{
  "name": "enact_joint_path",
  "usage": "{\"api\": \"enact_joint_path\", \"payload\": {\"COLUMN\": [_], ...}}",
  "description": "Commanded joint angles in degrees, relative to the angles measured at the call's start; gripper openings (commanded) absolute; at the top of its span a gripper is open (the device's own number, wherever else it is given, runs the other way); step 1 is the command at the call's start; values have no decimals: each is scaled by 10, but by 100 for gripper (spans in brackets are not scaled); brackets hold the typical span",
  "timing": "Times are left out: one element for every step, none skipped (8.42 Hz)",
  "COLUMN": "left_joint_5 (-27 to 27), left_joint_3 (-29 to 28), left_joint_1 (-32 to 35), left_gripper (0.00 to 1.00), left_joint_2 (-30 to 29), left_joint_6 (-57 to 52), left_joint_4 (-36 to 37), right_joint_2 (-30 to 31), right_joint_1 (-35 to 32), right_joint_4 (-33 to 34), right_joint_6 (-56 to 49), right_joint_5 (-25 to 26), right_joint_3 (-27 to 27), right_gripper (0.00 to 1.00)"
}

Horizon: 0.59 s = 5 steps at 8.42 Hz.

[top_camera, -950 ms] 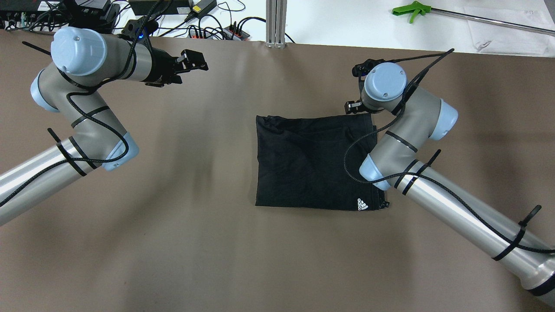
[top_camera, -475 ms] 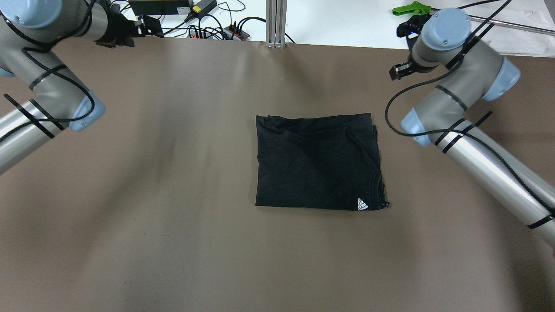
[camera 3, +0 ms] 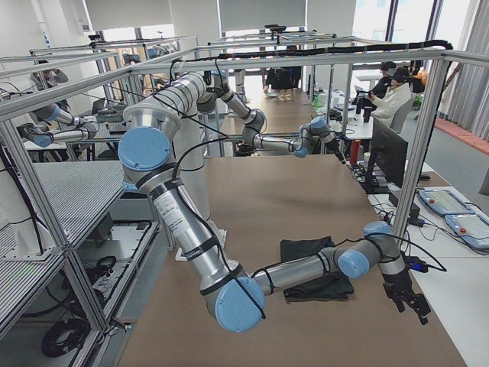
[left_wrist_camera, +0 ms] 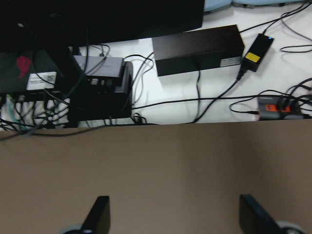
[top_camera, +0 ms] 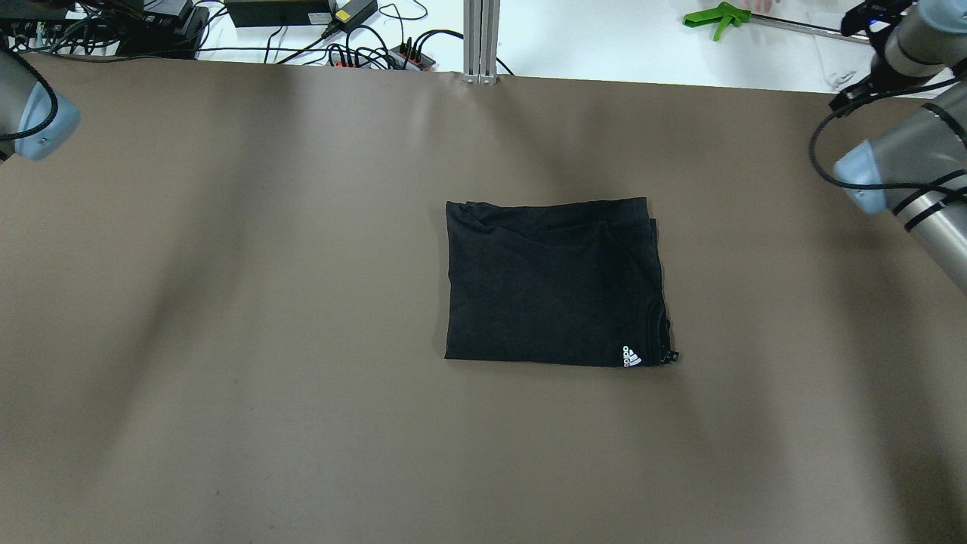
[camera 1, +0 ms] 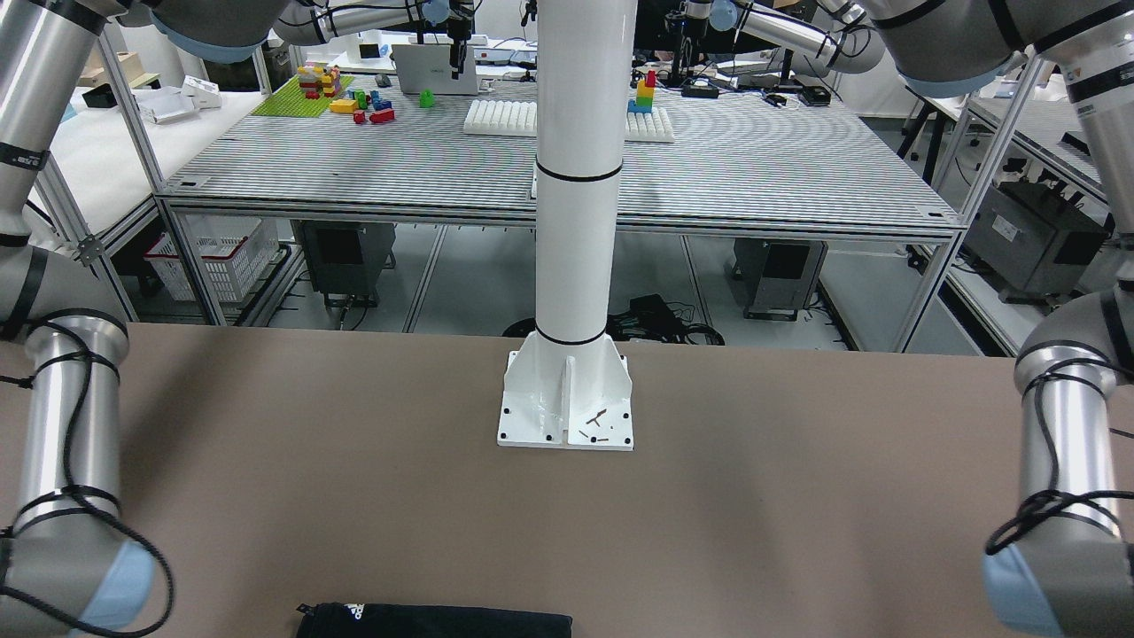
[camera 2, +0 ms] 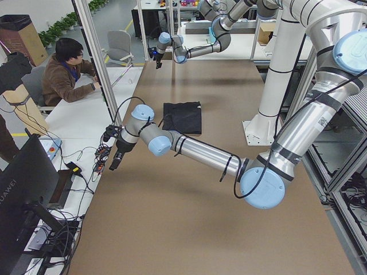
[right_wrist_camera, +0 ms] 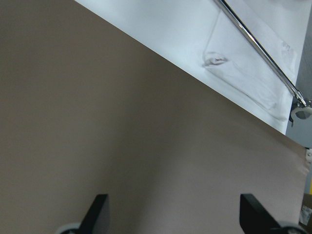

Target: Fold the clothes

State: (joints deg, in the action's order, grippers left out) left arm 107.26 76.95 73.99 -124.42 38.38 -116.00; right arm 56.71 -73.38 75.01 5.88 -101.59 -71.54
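Observation:
The black garment point(top_camera: 555, 283) lies folded into a rectangle at the middle of the brown table, with its white logo point(top_camera: 631, 356) at the near right corner. It also shows in the front-facing view point(camera 1: 434, 620), the left view point(camera 2: 183, 117) and the right view point(camera 3: 317, 267). My left gripper point(left_wrist_camera: 175, 217) is open and empty over the table's far left edge. My right gripper point(right_wrist_camera: 175, 212) is open and empty over the far right edge. Both are far from the garment.
Cables, power strips and a black box point(left_wrist_camera: 197, 48) lie past the far edge. A green-handled tool point(top_camera: 718, 15) lies at the far right. The white post base point(camera 1: 567, 412) stands at the robot's side. A seated person point(camera 2: 66, 71) is beside the table.
Both arms have swung outward and away from the garment toward the far corners. The right gripper has left the garment's far right corner. The garment has not moved.

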Motion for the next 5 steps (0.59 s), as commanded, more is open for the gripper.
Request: {"api": "enact_joint_path", "payload": {"left_joint_5": [-115, -121, -122, -122, -122], "left_joint_3": [2, 17, 21, 24, 29], "left_joint_1": [16, 23, 39, 55, 59], "left_gripper": [94, 94, 94, 94, 94], "left_joint_2": [66, 104, 126, 141, 155], "left_joint_6": [-186, -217, -223, -224, -224], "left_joint_4": [20, 17, 9, 3, -6], "right_joint_2": [72, 90, 100, 101, 103], "right_joint_1": [-68, -70, -85, -96, -97], "right_joint_4": [-3, -6, -5, -6, -7], "right_joint_6": [-94, -161, -176, -179, -178], "right_joint_5": [-31, -24, -16, -15, -16], "right_joint_3": [-9, -9, -7, -7, -9], "right_gripper": [94, 94, 94, 94, 94]}}
